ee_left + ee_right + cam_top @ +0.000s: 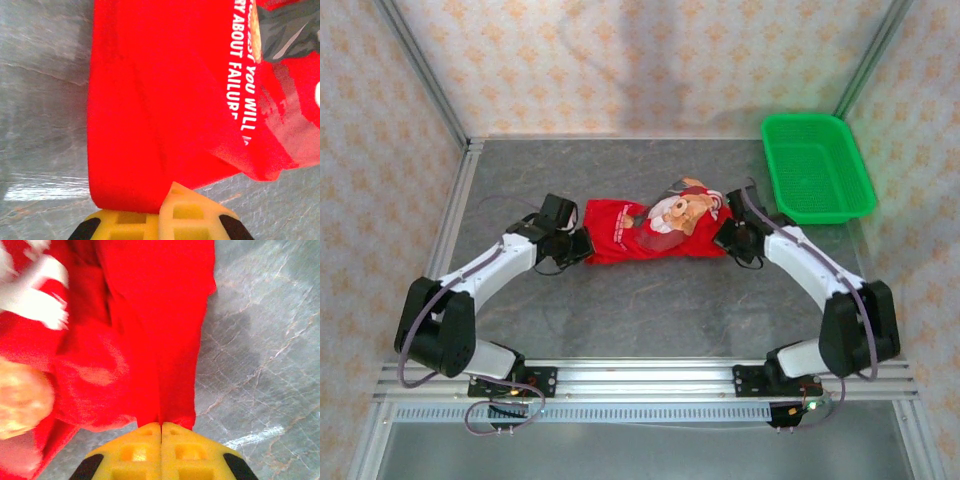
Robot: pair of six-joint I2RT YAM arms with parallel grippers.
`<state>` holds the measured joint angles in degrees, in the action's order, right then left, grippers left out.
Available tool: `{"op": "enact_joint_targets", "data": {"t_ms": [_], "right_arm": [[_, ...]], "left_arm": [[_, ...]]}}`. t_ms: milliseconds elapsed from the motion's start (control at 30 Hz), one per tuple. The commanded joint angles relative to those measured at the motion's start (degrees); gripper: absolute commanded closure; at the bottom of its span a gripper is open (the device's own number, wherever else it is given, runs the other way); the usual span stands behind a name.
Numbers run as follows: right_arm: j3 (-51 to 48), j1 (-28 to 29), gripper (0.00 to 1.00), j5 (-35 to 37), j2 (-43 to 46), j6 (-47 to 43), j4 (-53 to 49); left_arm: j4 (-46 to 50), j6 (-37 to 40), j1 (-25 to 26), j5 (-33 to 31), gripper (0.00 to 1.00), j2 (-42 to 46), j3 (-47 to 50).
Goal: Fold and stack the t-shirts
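Note:
A bright red t-shirt (645, 230) with a brown teddy-bear print and white lettering lies stretched across the middle of the table between my two arms. At its left end my left gripper (582, 245) is shut on the cloth. From the left wrist the red t-shirt (160, 100) runs into the yellow pads (192, 212), which pinch its edge. My right gripper (728, 240) is shut on the shirt's right end. Seen from the right wrist, a fold of the t-shirt (150, 340) is clamped between the closed yellow pads (177, 445).
A green plastic mesh basket (817, 167) stands at the back right of the grey marbled table (650, 310). Patterned walls enclose the back and sides. An aluminium rail (640, 380) runs along the near edge by the arm bases.

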<state>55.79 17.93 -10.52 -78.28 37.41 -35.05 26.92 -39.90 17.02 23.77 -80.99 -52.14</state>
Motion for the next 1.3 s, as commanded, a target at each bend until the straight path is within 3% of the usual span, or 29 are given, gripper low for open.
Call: {"op": "enact_joint_targets", "data": {"t_ms": [0,133,267,400,567,667,800,1067,1267], "right_arm": [[5.1,-0.9,1.00,3.6,5.0,0.6,-3.9],[14.8,-2.7,1.00,2.3,7.8,-1.0,-5.2],[32.9,-5.9,1.00,-0.2,4.7,-4.2,-8.7],[52.7,-7.8,1.00,-1.7,-1.3,-6.8,-12.5],[74.2,-10.8,1.00,-4.2,-8.6,-7.8,-18.0],[80.0,-11.2,1.00,-5.3,-10.3,-8.7,-20.6],[70.7,-11.1,1.00,-6.5,-5.0,-8.2,-17.2],[36.3,-11.2,1.00,-9.9,10.1,-1.7,-7.5],[24.4,-11.2,1.00,-11.0,11.9,-1.8,-8.4]], "left_arm": [[5.4,3.4,-1.8,-0.1,1.00,2.8,-5.7],[11.7,6.4,-5.1,0.7,1.00,4.3,-15.1],[19.9,11.1,-10.9,3.2,1.00,2.9,-32.9],[28.7,15.6,-13.1,3.1,1.00,-1.6,-52.6],[27.4,14.3,-13.9,1.8,1.00,-3.4,-62.2],[29.1,15.0,-14.7,1.4,1.00,-4.1,-66.8],[27.8,15.8,-14.8,1.3,1.00,-1.1,-62.5],[23.0,13.9,-15.9,1.7,1.00,8.1,-37.7],[23.2,13.2,-15.9,3.0,1.00,5.1,-29.0]]}}
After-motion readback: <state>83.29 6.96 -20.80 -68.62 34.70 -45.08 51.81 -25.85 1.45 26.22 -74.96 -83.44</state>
